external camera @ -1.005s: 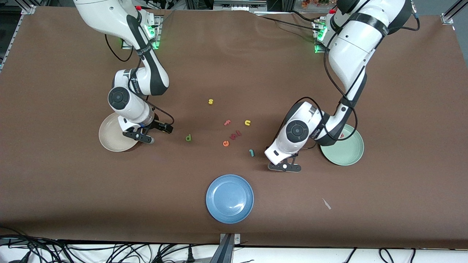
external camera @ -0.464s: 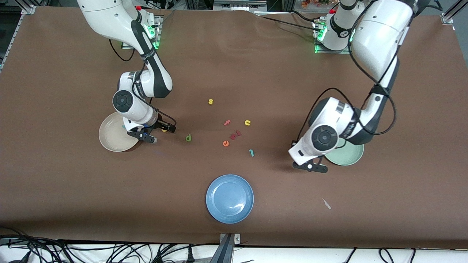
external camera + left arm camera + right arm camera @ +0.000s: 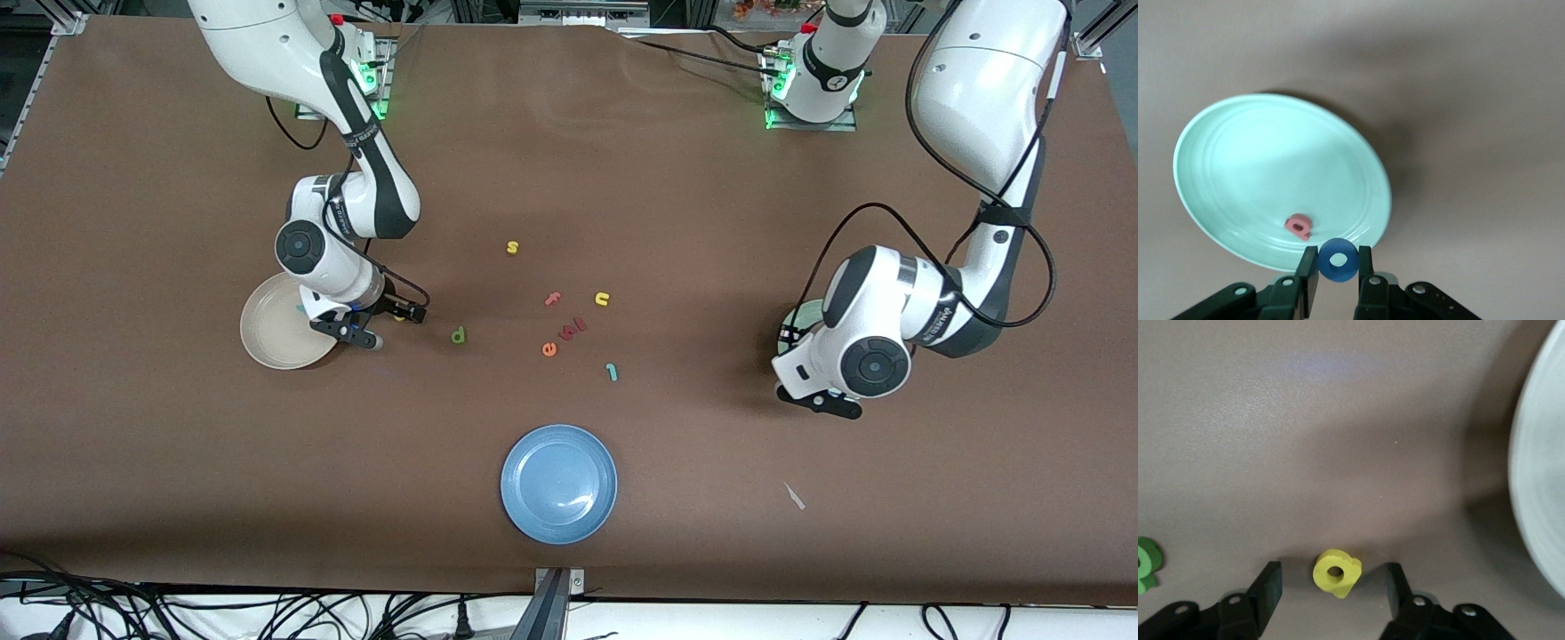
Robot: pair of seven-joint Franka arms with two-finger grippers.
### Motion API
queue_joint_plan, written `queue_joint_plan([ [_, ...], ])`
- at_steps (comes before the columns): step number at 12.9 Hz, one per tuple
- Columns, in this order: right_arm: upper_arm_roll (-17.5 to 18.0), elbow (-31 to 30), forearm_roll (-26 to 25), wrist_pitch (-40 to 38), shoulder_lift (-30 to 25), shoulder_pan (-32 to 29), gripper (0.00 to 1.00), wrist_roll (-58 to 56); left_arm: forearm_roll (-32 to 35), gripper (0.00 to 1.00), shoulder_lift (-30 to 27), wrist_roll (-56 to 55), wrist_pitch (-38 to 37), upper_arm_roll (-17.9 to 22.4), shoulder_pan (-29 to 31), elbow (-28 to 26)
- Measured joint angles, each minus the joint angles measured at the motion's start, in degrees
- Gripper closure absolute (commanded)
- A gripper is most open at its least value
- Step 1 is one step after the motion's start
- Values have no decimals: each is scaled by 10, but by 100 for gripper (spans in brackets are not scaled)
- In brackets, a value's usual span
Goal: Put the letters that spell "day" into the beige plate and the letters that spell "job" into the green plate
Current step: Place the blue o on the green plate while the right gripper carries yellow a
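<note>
My left gripper point(image 3: 1338, 259) is shut on the blue ring-shaped o point(image 3: 1338, 261), held over the rim of the pale green plate point(image 3: 1258, 153). The pinkish-red b point(image 3: 1299, 226) lies in that plate. In the front view the left arm hides most of the green plate point(image 3: 794, 320). My right gripper point(image 3: 1333, 573) is low beside the beige plate point(image 3: 267, 342), open, with the yellow a point(image 3: 1336, 573) between its fingers and untouched. The dark green d point(image 3: 458, 335) and the teal j point(image 3: 611, 371) lie on the table. A tiny teal speck point(image 3: 300, 308) shows on the beige plate.
Loose letters lie mid-table: a yellow s point(image 3: 512, 247), a pink f point(image 3: 553, 299), a yellow u point(image 3: 602, 299), an orange e point(image 3: 548, 349) and a pink piece point(image 3: 576, 327). A blue plate point(image 3: 558, 483) sits nearest the front camera. A paper scrap point(image 3: 794, 495) lies toward the left arm's end.
The left arm has swung from beside the j toward its own end of the table, to over the green plate. The right gripper has stayed beside the beige plate, straddling the yellow a, its fingers narrowing.
</note>
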Motion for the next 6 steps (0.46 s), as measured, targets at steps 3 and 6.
queue_joint_plan([
  [3,0,0,0,0,0,-1,47,-9,24,100,-9,5,13,0,7,-41],
  [6,-1,0,0,-1,0,-3,53,-12,27,100,-28,5,77,0,13,-104],
])
